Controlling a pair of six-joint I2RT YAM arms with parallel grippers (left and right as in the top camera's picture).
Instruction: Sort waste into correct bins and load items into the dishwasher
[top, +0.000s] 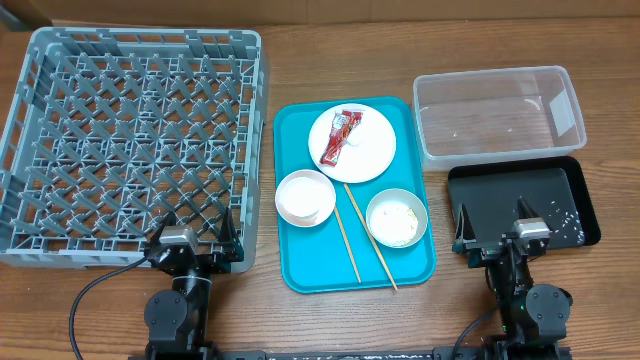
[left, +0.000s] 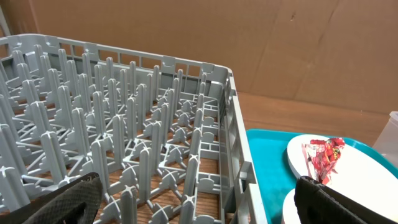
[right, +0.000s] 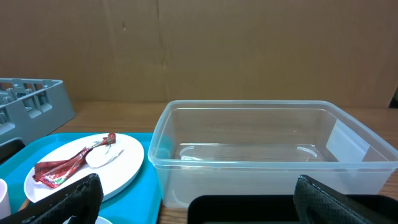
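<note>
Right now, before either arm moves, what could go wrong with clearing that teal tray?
1. The red wrapper lies on the white plate; lifting the plate first could carry it into the dish rack.
2. The chopsticks lie between the two bowls, so reaching for the pinkish bowl or the grey-green bowl may knock them.
3. The grey-green bowl seems to hold white bits that could spill.

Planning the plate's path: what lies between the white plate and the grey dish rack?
Between the plate and rack: only teal tray and a bare table strip, per the overhead view.
</note>
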